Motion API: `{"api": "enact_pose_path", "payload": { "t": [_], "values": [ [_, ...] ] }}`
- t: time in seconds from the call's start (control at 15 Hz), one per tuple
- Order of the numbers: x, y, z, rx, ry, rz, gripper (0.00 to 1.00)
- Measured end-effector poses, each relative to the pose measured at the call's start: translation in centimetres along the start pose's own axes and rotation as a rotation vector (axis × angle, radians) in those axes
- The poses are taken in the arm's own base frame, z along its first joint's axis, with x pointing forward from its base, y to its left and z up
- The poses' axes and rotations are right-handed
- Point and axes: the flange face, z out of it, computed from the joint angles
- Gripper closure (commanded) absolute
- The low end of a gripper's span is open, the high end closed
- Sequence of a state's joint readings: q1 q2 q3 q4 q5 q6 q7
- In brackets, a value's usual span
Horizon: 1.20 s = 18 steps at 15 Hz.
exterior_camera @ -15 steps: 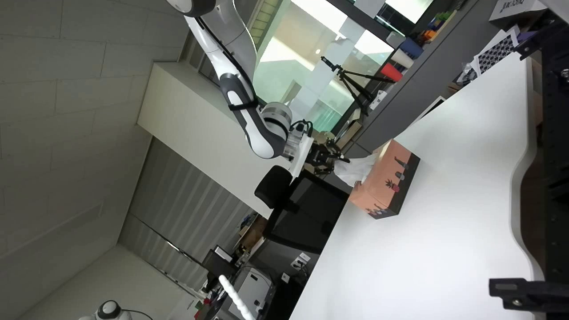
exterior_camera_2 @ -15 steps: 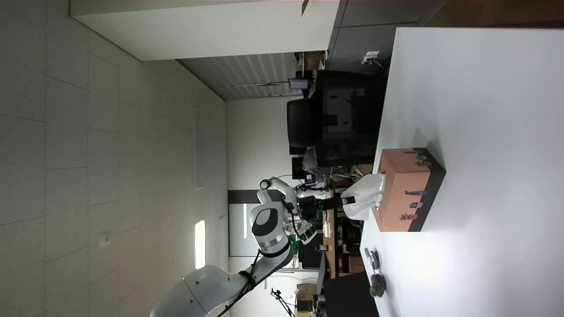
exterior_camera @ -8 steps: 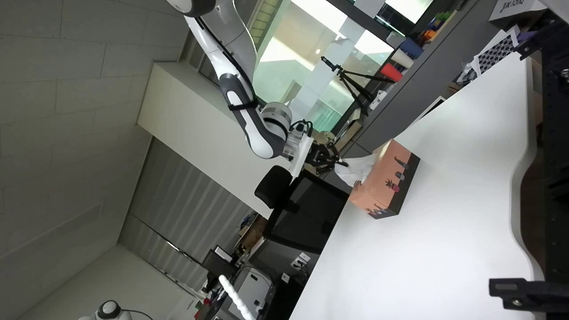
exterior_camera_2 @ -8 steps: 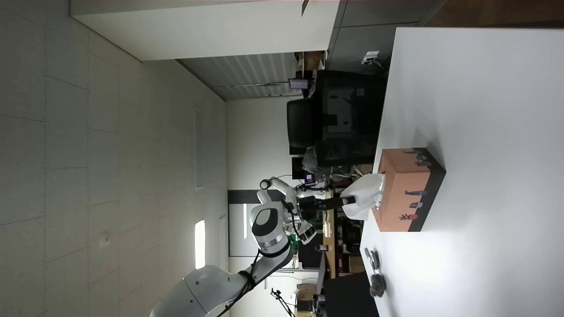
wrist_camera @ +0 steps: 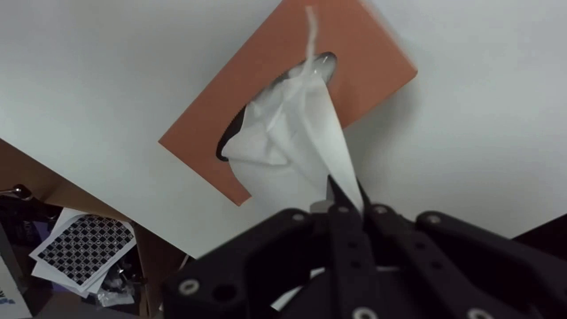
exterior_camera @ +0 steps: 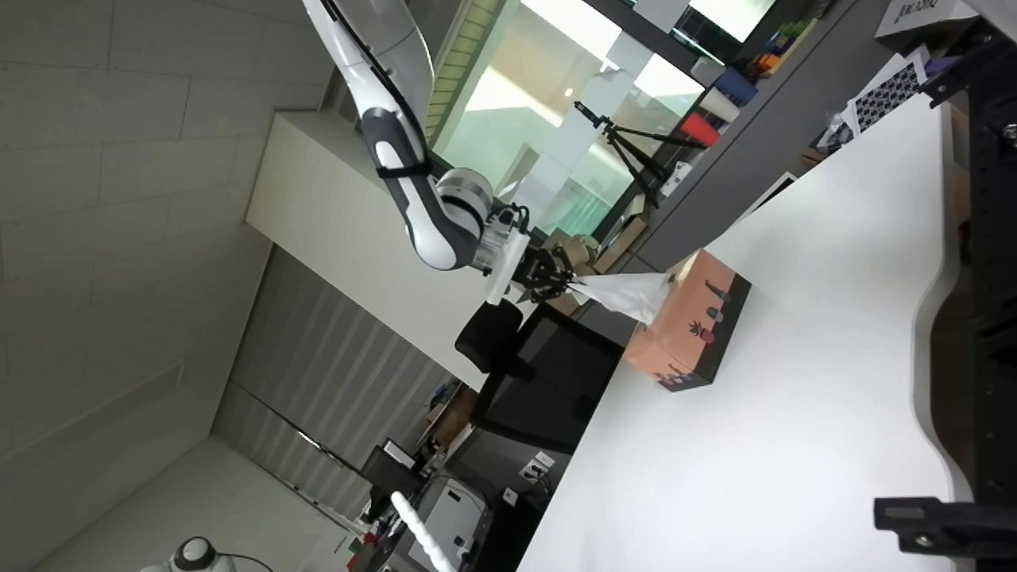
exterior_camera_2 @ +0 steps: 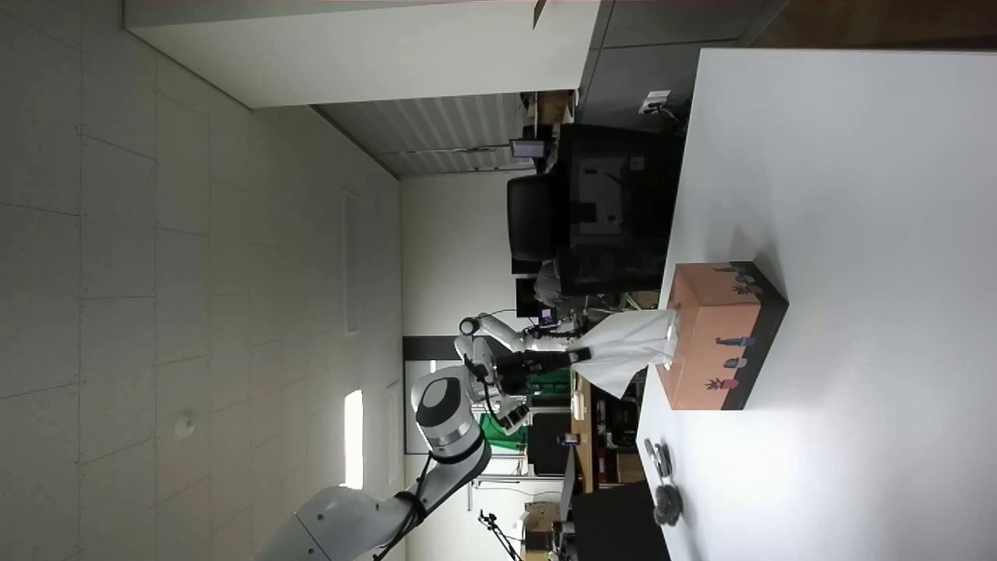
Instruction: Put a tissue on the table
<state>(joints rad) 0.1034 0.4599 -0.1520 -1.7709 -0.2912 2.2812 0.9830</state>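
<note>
While the claw (exterior_camera_2: 584, 355) pinches its top, white tissue (exterior_camera_2: 625, 344), lower end in the orange box (exterior_camera_2: 713, 327), white table (exterior_camera_2: 872, 195) beneath.

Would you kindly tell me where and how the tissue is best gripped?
Probably by the upper end of the tissue, from above, where the pincer grips it: it rises through the slot atop the box, leaving that end clear.

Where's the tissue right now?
In the wrist view, the tissue stretches from inside the orange box, upper centre, to the gripper, right of centre, which pinches it.
</note>
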Motion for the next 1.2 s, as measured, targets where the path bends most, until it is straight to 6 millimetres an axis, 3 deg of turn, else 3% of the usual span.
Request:
{"api": "enact_pose_path", "payload": {
  "t": [0.33, 0.8, 1.0, 1.2],
  "values": [
    [-1.7, -1.6, -5.8, 0.068, 0.068, -0.056, 1.0],
    [-6.6, -4.4, -12.9, 0.217, 0.106, -0.14, 1.0],
    [-9.1, -5.7, -13.8, 0.263, 0.076, -0.169, 1.0],
    [-11.6, -6.6, -12.2, 0.271, 0.012, -0.188, 1.0]
  ]
}}
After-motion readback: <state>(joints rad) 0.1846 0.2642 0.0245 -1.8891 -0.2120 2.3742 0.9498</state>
